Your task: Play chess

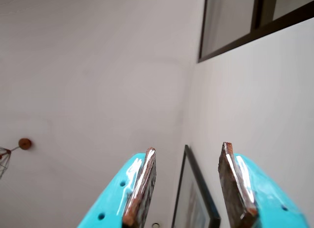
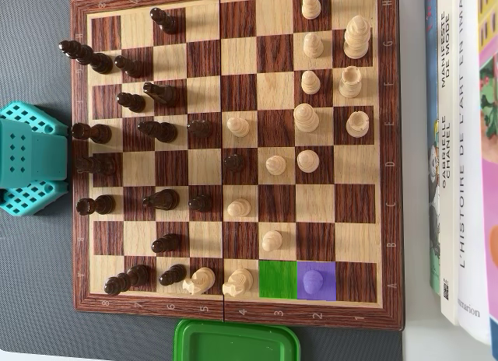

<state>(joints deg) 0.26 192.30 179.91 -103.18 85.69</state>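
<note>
In the wrist view the tool (image 1: 189,186) points upward with its two turquoise fingers (image 1: 140,188) spread apart and nothing between them; beyond them are a framed picture (image 1: 196,198), a white wall and a dark-framed window (image 1: 255,21). In the overhead view the chessboard (image 2: 233,151) lies on the grey surface (image 2: 35,34), dark pieces (image 2: 159,131) on its left half and light pieces (image 2: 305,118) on its right. A pawn (image 2: 313,281) stands on a purple-tinted square beside a green-tinted square (image 2: 278,281) in the bottom row, a green lid (image 2: 237,341) lies below the board, the turquoise arm base (image 2: 27,159) sits left of it, and books (image 2: 463,143) lie to its right.
</note>
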